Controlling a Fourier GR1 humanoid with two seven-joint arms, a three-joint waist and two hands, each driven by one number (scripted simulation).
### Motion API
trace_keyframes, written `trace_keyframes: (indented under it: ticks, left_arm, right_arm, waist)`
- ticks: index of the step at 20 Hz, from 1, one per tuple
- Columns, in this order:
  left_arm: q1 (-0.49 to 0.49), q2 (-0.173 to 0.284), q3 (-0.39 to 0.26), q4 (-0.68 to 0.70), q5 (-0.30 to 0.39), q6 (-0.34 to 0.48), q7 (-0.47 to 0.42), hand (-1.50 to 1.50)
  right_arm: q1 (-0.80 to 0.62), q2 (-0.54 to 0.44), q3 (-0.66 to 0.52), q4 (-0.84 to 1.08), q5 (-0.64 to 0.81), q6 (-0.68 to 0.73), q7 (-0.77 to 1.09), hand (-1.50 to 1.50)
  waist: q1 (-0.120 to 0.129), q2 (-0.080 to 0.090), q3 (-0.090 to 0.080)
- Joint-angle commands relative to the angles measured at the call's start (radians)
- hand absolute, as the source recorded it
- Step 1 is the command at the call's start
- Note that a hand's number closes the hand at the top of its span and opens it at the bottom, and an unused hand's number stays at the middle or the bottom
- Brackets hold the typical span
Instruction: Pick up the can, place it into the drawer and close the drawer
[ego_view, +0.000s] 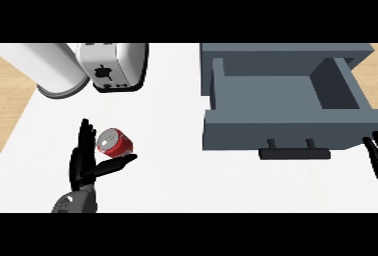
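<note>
A red can (115, 142) with a silver lid lies tilted on the white counter at the left. My left hand (84, 161) stands right beside it, fingers straight along its left side and thumb stretched out under it, not curled round it. The grey drawer (280, 131) is pulled open at the right, its inside bare, with a dark handle (295, 152) at the front. Only the fingertips of my right hand (370, 152) show at the right edge, beside the drawer's front corner.
A white toaster (111, 66) stands at the back left, with a large white cylinder (50, 69) to its left. The wooden floor (15, 80) shows past the counter's left edge.
</note>
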Motion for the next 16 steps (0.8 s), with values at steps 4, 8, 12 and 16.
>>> trace_keyframes:
  ticks: [4, 8, 12, 16]
  left_arm:
    - [-0.058, -0.021, -0.002, 0.105, 0.011, 0.022, -0.056, -1.5]
    - [-0.095, 0.036, -0.015, 0.045, 0.01, -0.012, 0.047, -1.5]
    - [-0.158, 0.009, -0.001, 0.181, 0.025, -0.028, -0.057, -1.5]
    - [-0.139, -0.045, -0.031, 0.149, 0.007, 0.044, -0.07, 1.5]
  right_arm:
    - [-0.014, 0.025, 0.024, -0.011, 0.033, -0.026, 0.021, -1.5]
    - [0.008, 0.006, -0.008, -0.048, -0.014, 0.002, 0.056, -1.5]
    - [-0.036, -0.001, -0.025, 0.037, -0.016, 0.016, -0.004, -1.5]
    - [0.017, 0.026, 0.03, 0.0, 0.027, -0.018, -0.024, -1.5]
  waist:
    - [0.0, 0.0, 0.0]
    - [0.0, -0.001, 0.0]
    - [-0.001, 0.0, 0.0]
    - [0.0, 0.0, 0.0]
